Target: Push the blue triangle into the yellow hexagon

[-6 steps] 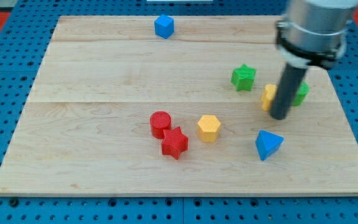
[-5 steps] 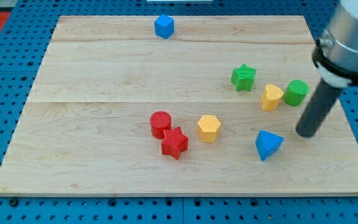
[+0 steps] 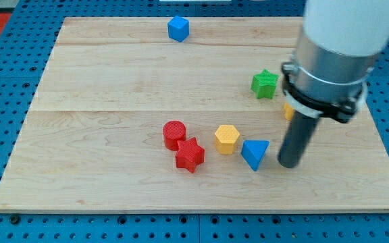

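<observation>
The blue triangle (image 3: 254, 153) lies on the wooden board, just to the right of the yellow hexagon (image 3: 227, 138), with a narrow gap between them. My tip (image 3: 288, 164) rests on the board close to the triangle's right side, a small gap showing between them. The rod rises from it up to the arm's grey body at the view's upper right.
A red cylinder (image 3: 174, 133) and a red star (image 3: 190, 154) sit left of the hexagon. A green star (image 3: 265, 84) lies above. A second yellow block (image 3: 288, 110) is mostly hidden behind the arm. A blue cube (image 3: 178, 28) sits near the top edge.
My tip swung right around the blue triangle, then moved left and pushed it leftward, close to the yellow hexagon. The arm now hides the green cylinder and most of the second yellow block.
</observation>
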Motion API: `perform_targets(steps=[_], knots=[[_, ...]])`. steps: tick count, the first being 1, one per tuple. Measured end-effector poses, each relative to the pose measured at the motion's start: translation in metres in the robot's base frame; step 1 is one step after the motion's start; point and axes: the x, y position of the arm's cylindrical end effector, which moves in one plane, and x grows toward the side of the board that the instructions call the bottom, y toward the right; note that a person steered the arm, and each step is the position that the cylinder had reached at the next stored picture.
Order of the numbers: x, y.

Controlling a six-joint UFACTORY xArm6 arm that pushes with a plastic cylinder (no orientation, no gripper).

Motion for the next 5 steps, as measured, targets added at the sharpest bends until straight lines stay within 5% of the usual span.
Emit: perform_targets(steps=[3, 4, 5], knots=[[-0.037, -0.071], [-0.017, -0.009], [0.015, -0.022]])
